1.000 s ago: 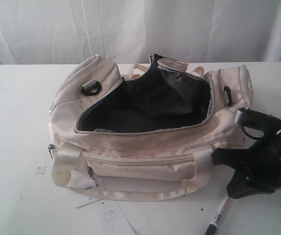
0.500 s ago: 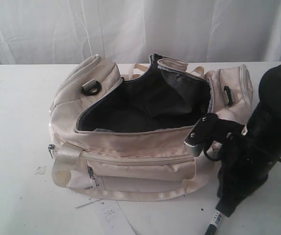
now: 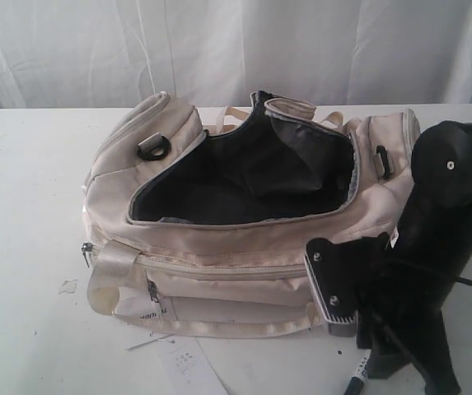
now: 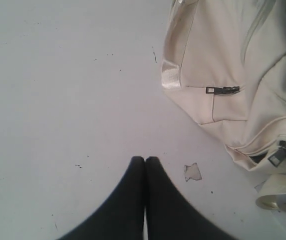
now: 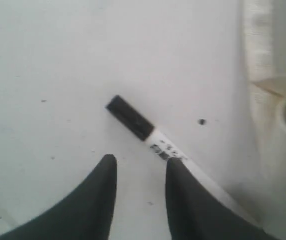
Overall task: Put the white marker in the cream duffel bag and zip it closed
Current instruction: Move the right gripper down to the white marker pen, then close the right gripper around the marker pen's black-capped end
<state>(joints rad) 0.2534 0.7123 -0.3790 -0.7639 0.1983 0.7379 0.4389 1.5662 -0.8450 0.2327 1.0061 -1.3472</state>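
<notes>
The cream duffel bag point(image 3: 219, 243) lies on the white table with its top zip wide open and its black lining showing. The white marker point(image 5: 170, 149), black cap point(image 5: 129, 118) included, lies flat on the table at the bag's front right corner; in the exterior view only its dark end point(image 3: 356, 382) shows below the right arm point(image 3: 433, 247). My right gripper point(image 5: 140, 162) is open just above the table, with nothing between its fingers; the marker's barrel runs under one finger point(image 5: 182, 190). My left gripper point(image 4: 145, 160) is shut and empty over bare table beside the bag's end point(image 4: 222, 60).
A paper tag point(image 3: 188, 362) and a small scrap point(image 3: 68, 285) lie in front of the bag. The bag's side point(image 5: 275, 100) is close beside the marker. A grey zipper pull point(image 4: 223, 90) sits on the end pocket. White curtain point(image 3: 219, 41) behind the table.
The right arm has swung down and forward over the marker at the bag's front right corner, and its jaws have opened. The bag and marker have not moved.
</notes>
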